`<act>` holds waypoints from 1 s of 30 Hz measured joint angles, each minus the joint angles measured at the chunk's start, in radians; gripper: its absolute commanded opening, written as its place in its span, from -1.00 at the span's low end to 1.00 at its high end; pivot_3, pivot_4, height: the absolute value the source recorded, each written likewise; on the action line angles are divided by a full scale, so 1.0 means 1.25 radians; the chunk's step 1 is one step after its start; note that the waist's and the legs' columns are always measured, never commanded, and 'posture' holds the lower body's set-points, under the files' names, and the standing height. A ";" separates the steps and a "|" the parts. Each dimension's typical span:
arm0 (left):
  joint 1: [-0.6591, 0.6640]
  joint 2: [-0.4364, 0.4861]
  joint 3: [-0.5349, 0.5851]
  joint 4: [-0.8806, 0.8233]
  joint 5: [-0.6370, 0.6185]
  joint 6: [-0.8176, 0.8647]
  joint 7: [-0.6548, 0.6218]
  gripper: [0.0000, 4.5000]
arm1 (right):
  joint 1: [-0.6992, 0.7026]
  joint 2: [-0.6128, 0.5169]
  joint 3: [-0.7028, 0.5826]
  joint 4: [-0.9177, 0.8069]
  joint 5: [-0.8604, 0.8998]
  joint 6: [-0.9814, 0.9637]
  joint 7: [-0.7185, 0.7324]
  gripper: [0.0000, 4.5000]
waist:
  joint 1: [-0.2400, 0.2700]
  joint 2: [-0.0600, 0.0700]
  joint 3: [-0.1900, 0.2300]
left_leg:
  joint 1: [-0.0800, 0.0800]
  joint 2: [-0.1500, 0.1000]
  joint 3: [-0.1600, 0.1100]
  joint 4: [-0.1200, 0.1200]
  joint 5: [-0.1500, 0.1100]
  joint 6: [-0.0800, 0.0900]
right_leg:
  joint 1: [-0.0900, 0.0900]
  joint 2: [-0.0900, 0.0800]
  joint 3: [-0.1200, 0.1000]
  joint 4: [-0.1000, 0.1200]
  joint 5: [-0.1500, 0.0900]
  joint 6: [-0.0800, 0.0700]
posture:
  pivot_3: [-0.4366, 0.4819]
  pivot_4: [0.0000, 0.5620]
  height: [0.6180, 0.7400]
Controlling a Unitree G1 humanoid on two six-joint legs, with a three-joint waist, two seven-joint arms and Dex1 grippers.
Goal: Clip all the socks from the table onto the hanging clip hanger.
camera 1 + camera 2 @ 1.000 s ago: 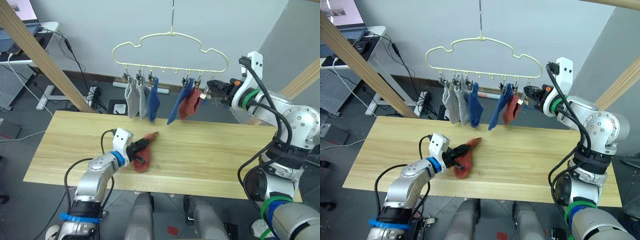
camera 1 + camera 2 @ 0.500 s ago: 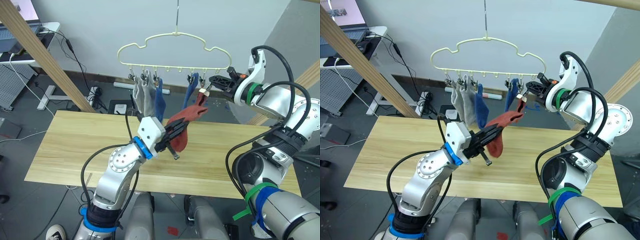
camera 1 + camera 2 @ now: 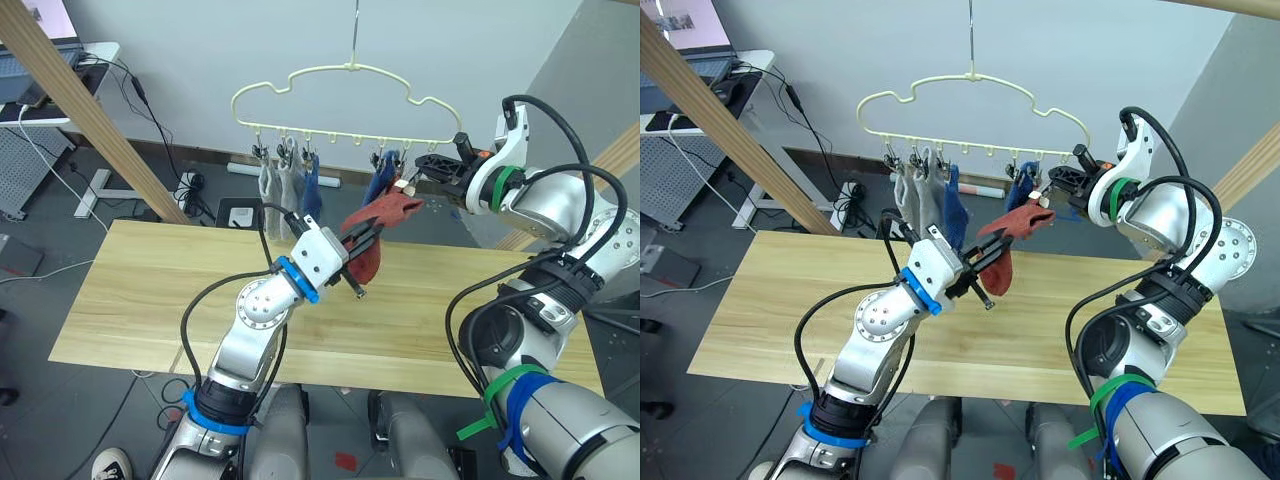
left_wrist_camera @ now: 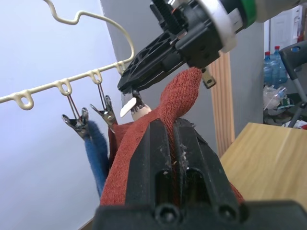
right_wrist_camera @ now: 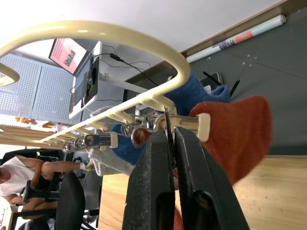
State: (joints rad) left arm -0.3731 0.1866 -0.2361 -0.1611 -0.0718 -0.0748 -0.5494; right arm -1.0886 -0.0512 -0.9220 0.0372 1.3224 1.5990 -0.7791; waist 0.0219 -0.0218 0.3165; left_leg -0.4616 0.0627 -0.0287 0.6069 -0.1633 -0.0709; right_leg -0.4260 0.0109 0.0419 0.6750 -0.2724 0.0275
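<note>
While the long wooden table (image 3: 150, 300) fills the lower half of the left eye frame with its top bare of socks, the left gripper (image 3: 357, 246) is raised above it near the centre, its two black fingers pinched tight on a rust-red sock (image 3: 372, 228). That sock's body hangs down beside the fingers and its free end stretches up and to the right. There, in the upper right of the frame, the right gripper (image 3: 432, 163) has its fingers closed narrowly on the end clip (image 5: 184, 123) of the clip hanger (image 3: 345, 78), squeezing the clip's handle, with the tip of the red sock right at that clip.

Behind both grippers, the pale hanger hangs by its hook in the upper centre. Its row of clips carries two grey socks (image 3: 272, 186) and a blue sock (image 3: 310, 192) toward the left, and another blue sock (image 3: 381, 178) toward the right, with a second red sock (image 4: 113, 142) tucked just behind it.
</note>
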 measured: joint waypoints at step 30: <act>-0.029 -0.014 -0.005 0.046 0.021 -0.044 0.007 -1.00 | 0.227 -0.284 0.442 -0.018 0.503 -0.401 -0.084 0.99 | -0.022 0.000 0.000 | -0.006 0.001 0.002 0.001 -0.001 0.001 | -0.010 0.002 0.002 0.003 0.000 0.000 | 0.01 0.15 1.00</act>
State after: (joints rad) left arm -0.4092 0.1691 -0.2421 -0.1040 -0.0458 -0.1294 -0.5404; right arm -0.8054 -0.4063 -0.3694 0.0143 1.9511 1.0982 -0.8839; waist -0.0061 -0.0217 0.3166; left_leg -0.4692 0.0643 -0.0265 0.6079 -0.1641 -0.0692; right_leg -0.4380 0.0133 0.0450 0.6793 -0.2723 0.0277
